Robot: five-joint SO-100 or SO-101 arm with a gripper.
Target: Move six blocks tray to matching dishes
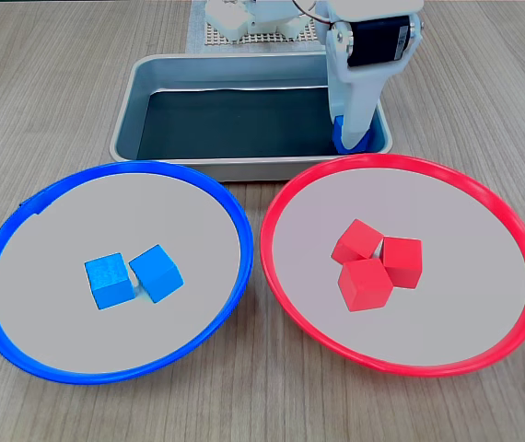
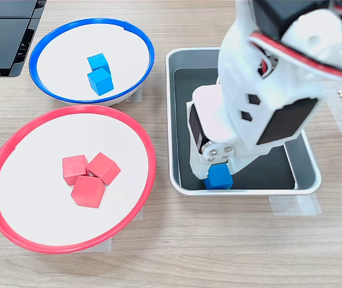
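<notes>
In a fixed view, you are looking across the wooden bench (image 1: pixel 60 83) at the rectangular silver-grey metal tray (image 1: pixel 138 106), which is sitting at the far side with its near rim just behind the two round dishes. Your white arm (image 1: pixel 359 64) is reaching down into the tray's near right corner, close to both the right wall and the near rim, leaving the rest of the dark bottom open. The end effector (image 1: pixel 350 136) is down at that corner with something blue at its tip, but you cannot tell from here how the jaws are standing. The blue-rimmed round dish (image 1: pixel 23 207) at the left is holding two bright blue cubes (image 1: pixel 134 276), side by side and touching near its centre. The red-rimmed round dish (image 1: pixel 484 184) at the right is holding three red cubes (image 1: pixel 373 262), clustered and touching. The two dish rims are lying just beside each other, with a narrow strip of bench between.

In another fixed view, the tray (image 2: pixel 177 120) is lying at the right, the red-rimmed dish (image 2: pixel 15 150) at lower left and the blue-rimmed dish (image 2: pixel 51 42) above it. The end effector (image 2: pixel 219 175) is gripping a third bright blue cube (image 2: pixel 219 177) just inside the tray's near rim. Two blue cubes (image 2: pixel 99 73) are resting in the blue-rimmed dish, three red cubes (image 2: pixel 90 177) in the red-rimmed one.
</notes>
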